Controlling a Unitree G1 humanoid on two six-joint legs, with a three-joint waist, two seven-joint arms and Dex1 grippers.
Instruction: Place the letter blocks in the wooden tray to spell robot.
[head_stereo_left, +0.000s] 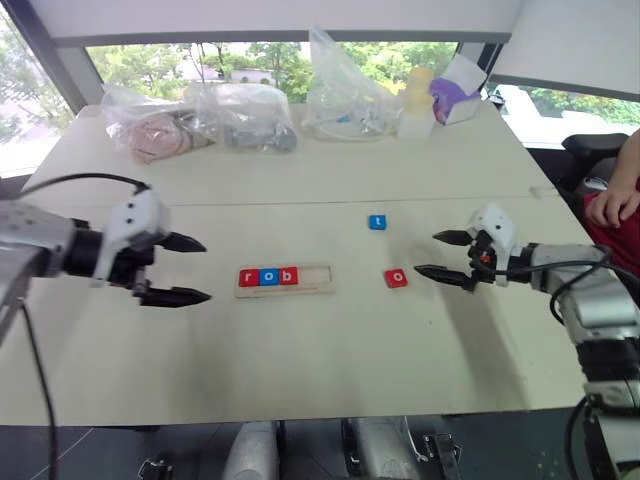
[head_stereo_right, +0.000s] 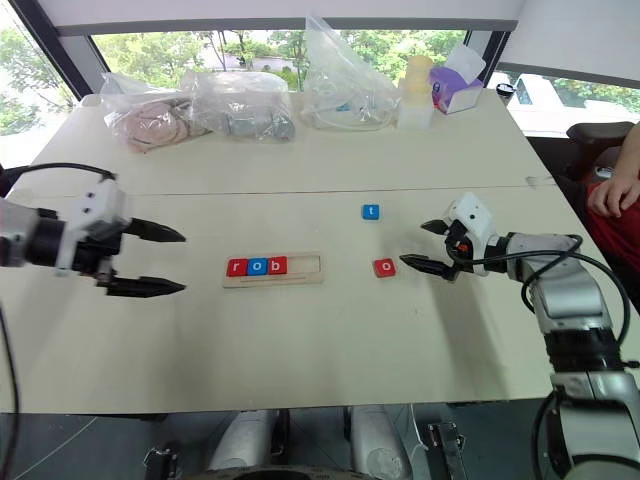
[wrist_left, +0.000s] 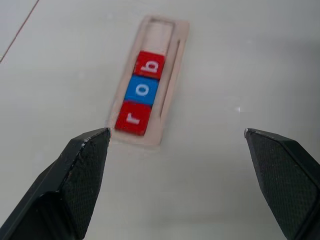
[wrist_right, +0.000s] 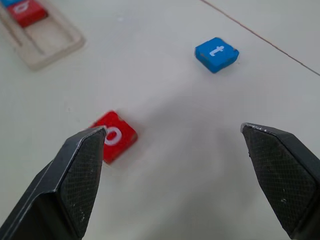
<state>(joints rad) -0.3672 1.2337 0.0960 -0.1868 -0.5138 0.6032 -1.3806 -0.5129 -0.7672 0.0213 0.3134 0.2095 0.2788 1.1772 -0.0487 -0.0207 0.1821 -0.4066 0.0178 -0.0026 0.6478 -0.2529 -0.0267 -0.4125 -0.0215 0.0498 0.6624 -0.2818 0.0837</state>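
Red o block lies just beside right gripper's spread fingers.

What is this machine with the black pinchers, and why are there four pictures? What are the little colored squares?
It is a robot with two arms. Each arm ends in a gripper, which is two black fingers that pinch. Two pictures come from cameras in its head, looking down at a table. The other two come from small cameras on its wrists, looking out between the fingers.

The left gripper and the right gripper are both open and hold nothing.

The squares are letter blocks. A red r, a blue o and a red b already sit in a wooden tray. A red o and a blue t lie loose on the table, near the right gripper. Plastic bags sit at the far edge.
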